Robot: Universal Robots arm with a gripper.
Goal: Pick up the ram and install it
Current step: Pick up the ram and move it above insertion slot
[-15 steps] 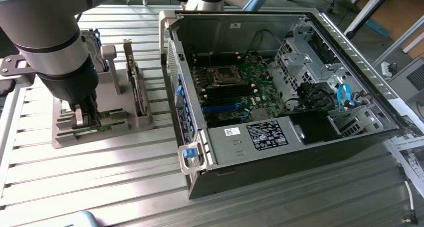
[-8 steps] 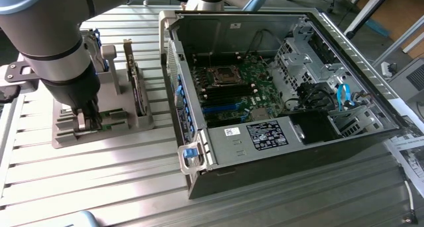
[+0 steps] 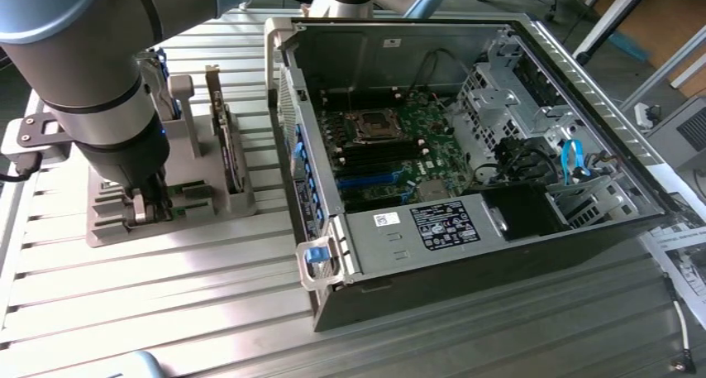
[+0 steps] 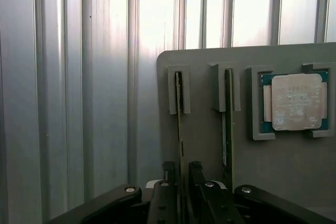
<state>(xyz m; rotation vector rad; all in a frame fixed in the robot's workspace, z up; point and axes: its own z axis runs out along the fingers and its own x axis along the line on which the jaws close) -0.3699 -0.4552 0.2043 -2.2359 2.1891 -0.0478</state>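
Working the pick-up step: hanging over the grey holder (image 4: 205,129) with the gripper (image 4: 182,174) open narrowly, grasping nothing, straddling the ram (image 4: 180,119) standing on edge in its slot beside a second ram stick. Probably calling for a square, centred squeeze on that thin board.

Count: one gray holder (image 4: 202,129). Several boards on edge in it: two ram (image 4: 180,108), at least one card (image 4: 228,108). One processor chip (image 4: 296,102). One open computer case (image 3: 381,246).
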